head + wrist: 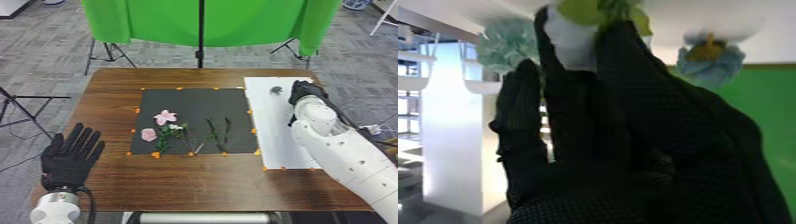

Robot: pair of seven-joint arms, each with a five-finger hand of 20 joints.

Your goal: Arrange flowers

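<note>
Lifting the yellow-green flower (580, 12) calls for slow, light pressure from the right hand (307, 90), its grip unclear.

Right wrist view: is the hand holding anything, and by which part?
Cannot be told: a white and yellow-green thing is at the right hand, but no hold is clear.
</note>
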